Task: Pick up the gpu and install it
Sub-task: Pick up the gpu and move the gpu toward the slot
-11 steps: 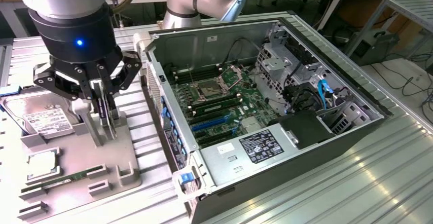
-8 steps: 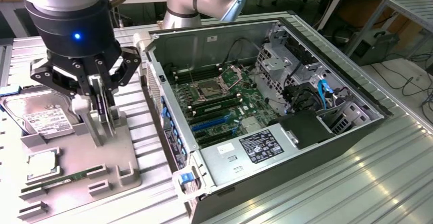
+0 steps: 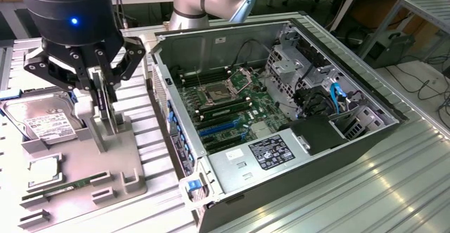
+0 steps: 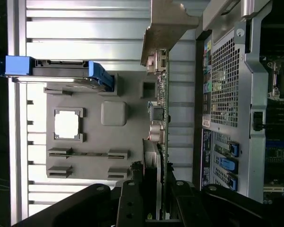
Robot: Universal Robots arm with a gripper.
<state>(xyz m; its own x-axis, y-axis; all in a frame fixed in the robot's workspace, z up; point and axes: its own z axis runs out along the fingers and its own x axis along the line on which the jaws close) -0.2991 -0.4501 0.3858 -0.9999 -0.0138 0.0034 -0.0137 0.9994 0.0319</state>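
The gpu [image 3: 107,118] is a thin dark card standing on edge over the grey parts fixture [image 3: 130,164], at the exterior view's left of the open computer case [image 3: 281,112]. My black gripper [image 3: 103,102] comes down on it from above, its two fingers pressed against the card's faces. In the wrist view the gpu [image 4: 162,118] runs edge-on away from my gripper [image 4: 161,194], with its silver end bracket [image 4: 168,28] at the far end. I cannot tell whether the card's lower edge still sits in the fixture. The fan cooler is hidden.
On the fixture lie a silver hard drive [image 3: 42,119], a square processor [image 3: 42,167] and a narrow memory stick [image 3: 70,183]. Inside the case the motherboard [image 3: 232,104] shows blue expansion slots [image 3: 218,130], with a power supply [image 3: 267,151] in front. The ribbed metal table [image 3: 351,201] surrounds all of it.
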